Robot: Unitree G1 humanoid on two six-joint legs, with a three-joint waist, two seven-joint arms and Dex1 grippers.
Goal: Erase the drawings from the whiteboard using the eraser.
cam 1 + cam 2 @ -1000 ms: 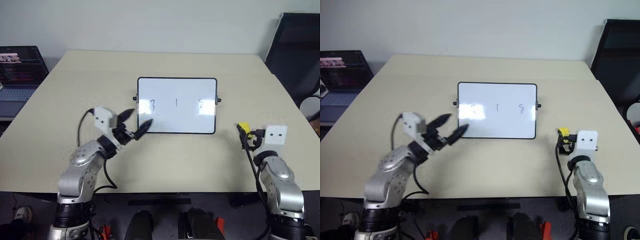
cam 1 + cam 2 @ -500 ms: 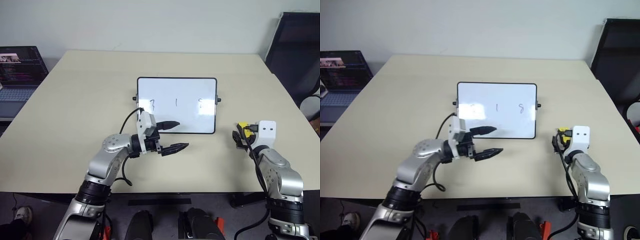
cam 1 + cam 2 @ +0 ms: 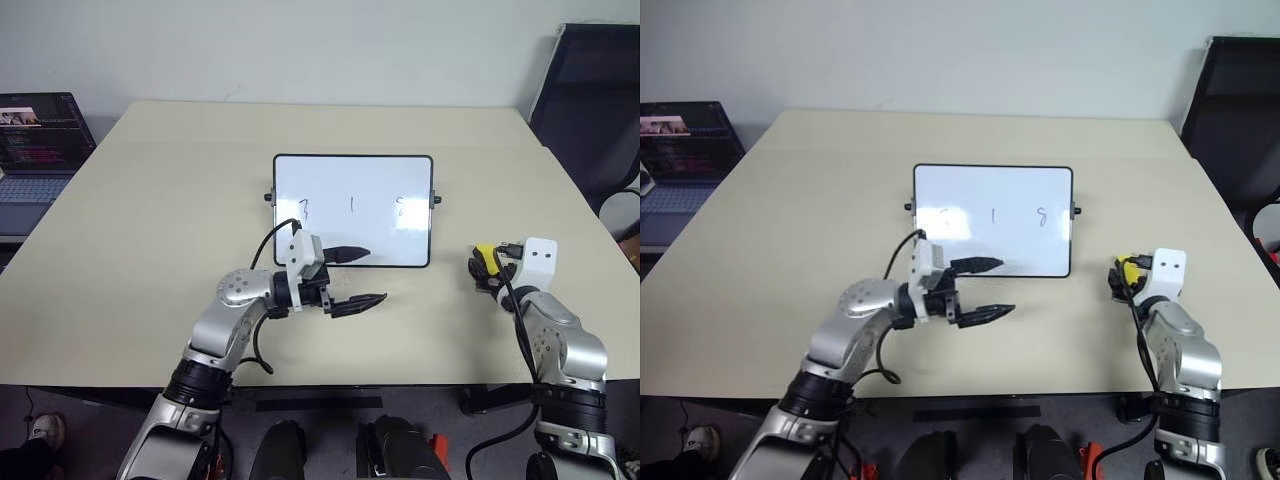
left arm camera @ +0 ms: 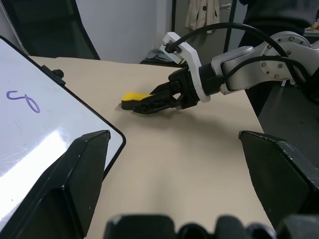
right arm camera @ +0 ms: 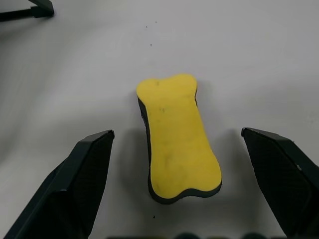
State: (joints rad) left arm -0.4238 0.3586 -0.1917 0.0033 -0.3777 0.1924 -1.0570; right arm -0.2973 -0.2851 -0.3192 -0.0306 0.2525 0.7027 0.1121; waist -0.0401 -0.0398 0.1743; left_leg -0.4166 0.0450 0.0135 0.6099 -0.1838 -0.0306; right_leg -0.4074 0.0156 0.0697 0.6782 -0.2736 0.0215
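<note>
The whiteboard (image 3: 352,180) stands at a slant mid-table, with three small drawings (image 3: 351,206) in a row across it. The yellow eraser (image 3: 485,252) rests on the table to the board's right, dark side down. My right gripper (image 5: 177,132) is open, with one finger on each side of the eraser (image 5: 177,137) and neither touching it. My left gripper (image 3: 373,277) is open and empty. It points right, just in front of the board's near edge. The left wrist view shows the board's corner (image 4: 60,129), one drawing (image 4: 22,99), the eraser (image 4: 133,96) and the right gripper (image 4: 149,103).
An open laptop (image 3: 35,140) sits beyond the table's left edge. A black chair (image 3: 590,100) stands at the back right. The beige table (image 3: 200,170) runs bare around the board, with its near edge close to both arms.
My left arm swung right from the board's near-left corner to its near edge, and its gripper turned to point right. My right gripper eased forward and down over the eraser.
</note>
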